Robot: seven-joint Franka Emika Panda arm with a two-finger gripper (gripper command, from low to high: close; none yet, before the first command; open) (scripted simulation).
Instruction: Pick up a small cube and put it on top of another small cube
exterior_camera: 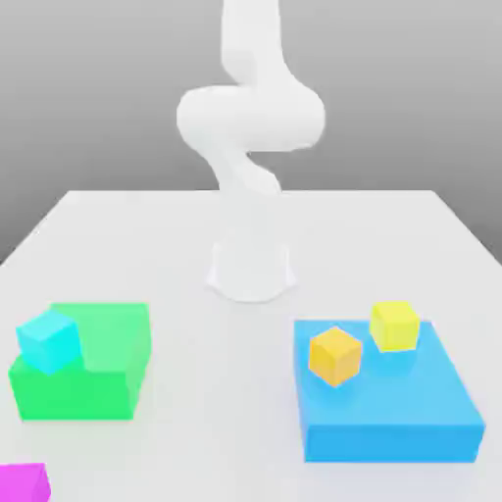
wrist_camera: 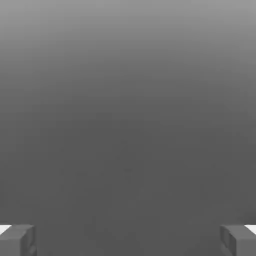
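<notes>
Item: magenta cube, lower left corner of the exterior view, on the tabletop, partly cut by the frame edge. I count it as the piece to lift.

Item: cyan cube, on the green block, left side. Orange cube and yellow cube, on the blue slab, lower right, just beside each other.

Item: arm, upper centre, well apart from every cube.

Risks, as I judge them: the magenta cube sits far out near the tabletop edge, so a poor approach may nudge it off; a landing cube on a raised block may get knocked or take an off-centre stack that topples.

Item: claw, fingers spread fully apart in the hand view, holding and touching nothing.
</notes>
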